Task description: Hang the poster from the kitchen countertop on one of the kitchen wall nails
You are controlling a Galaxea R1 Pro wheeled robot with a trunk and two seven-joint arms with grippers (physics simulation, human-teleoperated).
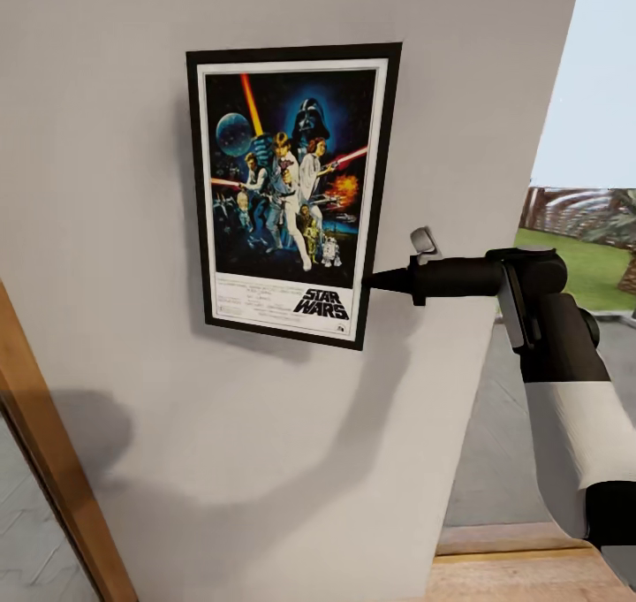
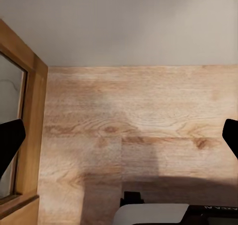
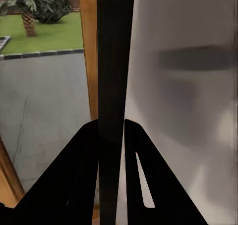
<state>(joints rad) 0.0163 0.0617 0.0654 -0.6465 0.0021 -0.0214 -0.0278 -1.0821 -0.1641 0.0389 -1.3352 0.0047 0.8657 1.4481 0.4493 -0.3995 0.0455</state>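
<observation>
The Star Wars poster [image 1: 287, 191] stands upright and slightly tilted against the light-grey wall [image 1: 132, 363]. My right gripper [image 1: 371, 279] is shut on the poster's right edge near its lower corner. In the right wrist view the poster's black edge [image 3: 115, 61] runs between the closed fingers [image 3: 79, 175], with the wall beside it. My left gripper [image 2: 119, 136] is open with nothing between its fingers, pointing down at the wooden floor [image 2: 139, 101]. Any wall nail is hidden, and the kitchen countertop is out of view.
A wooden door frame [image 1: 53, 461] slants along the lower left. Right of the wall's end is an opening onto grey paving [image 1: 495, 443] and a green lawn [image 1: 583, 266]. Part of my white body [image 2: 153, 215] shows above the floor.
</observation>
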